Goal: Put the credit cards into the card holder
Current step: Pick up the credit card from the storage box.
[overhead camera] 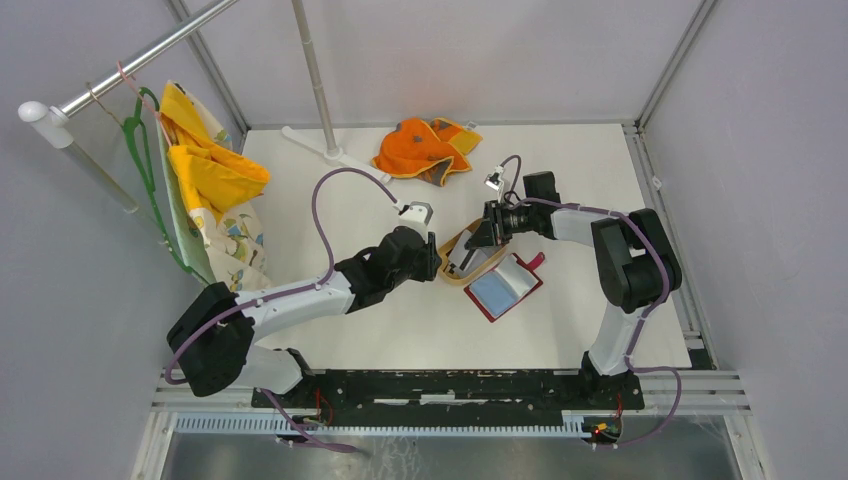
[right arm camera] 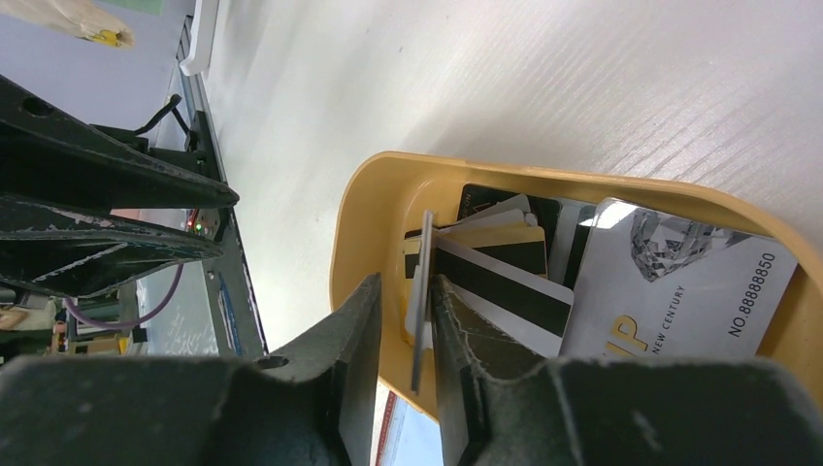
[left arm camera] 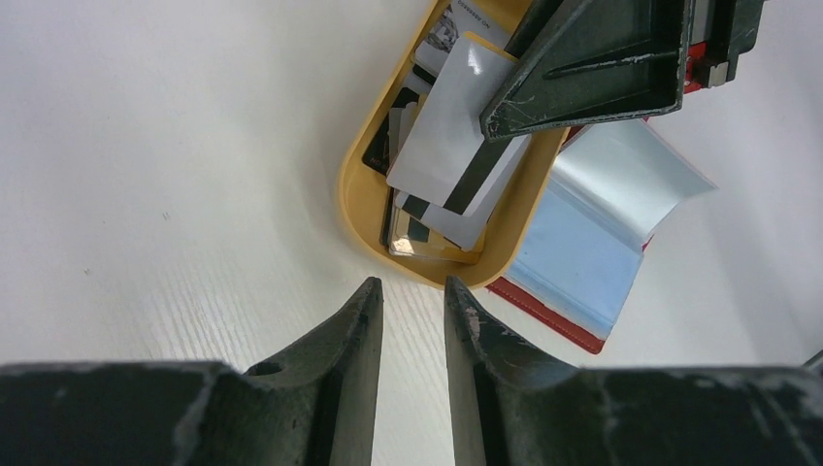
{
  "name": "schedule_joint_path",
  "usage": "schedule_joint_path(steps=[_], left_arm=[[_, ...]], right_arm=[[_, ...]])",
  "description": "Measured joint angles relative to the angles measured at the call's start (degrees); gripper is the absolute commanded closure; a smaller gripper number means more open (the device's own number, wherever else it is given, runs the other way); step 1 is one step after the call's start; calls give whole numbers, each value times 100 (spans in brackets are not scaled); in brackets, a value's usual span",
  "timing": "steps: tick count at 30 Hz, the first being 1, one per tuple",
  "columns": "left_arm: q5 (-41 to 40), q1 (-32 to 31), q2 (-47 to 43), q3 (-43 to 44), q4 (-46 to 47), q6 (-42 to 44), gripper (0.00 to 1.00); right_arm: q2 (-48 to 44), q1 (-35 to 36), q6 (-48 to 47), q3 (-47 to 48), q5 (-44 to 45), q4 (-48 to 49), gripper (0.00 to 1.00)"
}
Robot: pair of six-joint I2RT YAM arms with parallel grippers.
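A white table (overhead camera: pixel 560 170) is closed in by pale grey walls (overhead camera: pixel 90 300) at nine, twelve and three o'clock. A silver rail (overhead camera: pixel 150 50) is seen at ten o'clock, with yellow cloth (overhead camera: pixel 210 165) and a green hanger (overhead camera: pixel 150 180) hung on it. An orange cloth (overhead camera: pixel 425 150) is laid on the table at twelve o'clock.

Glossy plastic cards (right arm camera: pixel 679 291); seemingly smooth plastic tray (right arm camera: pixel 369 209).

arms: 2, at near table edge | grippers: 2, both by tray | tan tray (overhead camera: pixel 452 272): 1 | red card holder (overhead camera: pixel 505 287): 1, touching tray's right side | cards (left arm camera: pixel 451 146) in tray: several, exact count unclear | orange cloth (overhead camera: pixel 425 148): 1, well behind tray
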Motion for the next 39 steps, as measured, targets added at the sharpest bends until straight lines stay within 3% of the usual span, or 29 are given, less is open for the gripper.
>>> schedule_joint_path(steps=[16,31,39], left_arm=[[109,0,17,-79,227,-111,64],[101,0,-26,-214,299,-111,64],[103,0,-26,-216,299,-111,64]], right_arm=[[133,588,-581,37,299,-328,68],[70,192,-483,122,-48,-382,67],[221,411,-699,411,-105,-754,60]])
